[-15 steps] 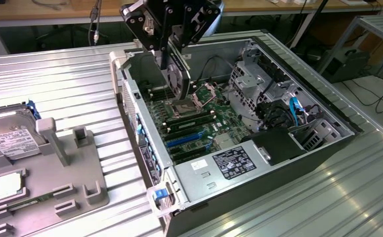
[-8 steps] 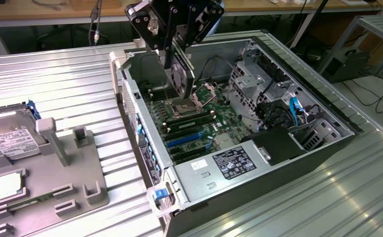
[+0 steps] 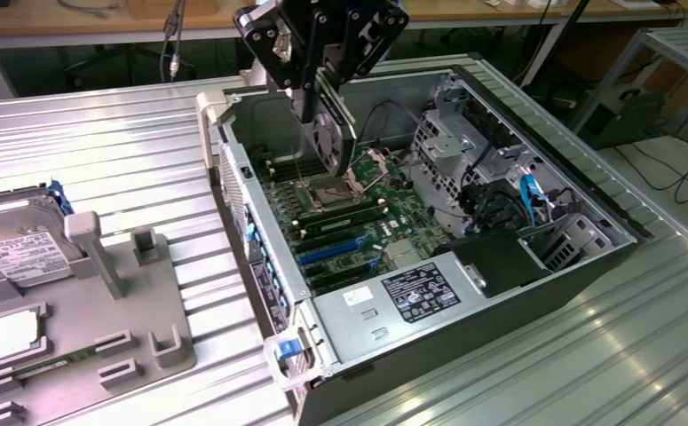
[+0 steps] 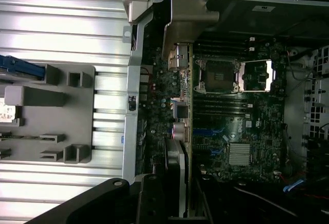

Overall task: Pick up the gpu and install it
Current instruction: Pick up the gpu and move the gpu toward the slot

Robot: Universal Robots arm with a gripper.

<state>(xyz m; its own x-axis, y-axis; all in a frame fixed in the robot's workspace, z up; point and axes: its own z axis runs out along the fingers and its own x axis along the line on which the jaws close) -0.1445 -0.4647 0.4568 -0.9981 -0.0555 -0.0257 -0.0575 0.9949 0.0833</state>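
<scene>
One card, one arm, and the end effector (image 3: 316,67) is clenched on the gpu (image 3: 329,133), gripping it by its upper long edge. It hangs from the fingers, long axis about level, well clear of the desk (image 3: 106,142). Its lower edge dips inside the open computer case (image 3: 557,177), which lies on its side.

Directly below that edge sits the motherboard (image 3: 361,226), and the card is hovering over the region by the open processor socket (image 3: 337,189). There's a gap showing; I judge it isn't touching the board. The blue expansion slots (image 3: 326,253) lie further along the board, toward the bottom of the exterior view, so they're offset from where the card hangs.

In the wrist view you're looking down the card edge-on. The gpu (image 4: 186,131) is a thin line running away from the end effector (image 4: 175,203), with the socket (image 4: 218,75) off to one side and the blue slots (image 4: 208,131) just beside that line. How well the card's edge lines up with any one slot, I can't tell from here.

Over at the exterior view's left, the grey fixture tray (image 3: 142,328) holds the hard drive (image 3: 18,244) and the processor chip (image 3: 14,333), both well apart from the arm. Pick-up looks done; the card isn't seated.
</scene>
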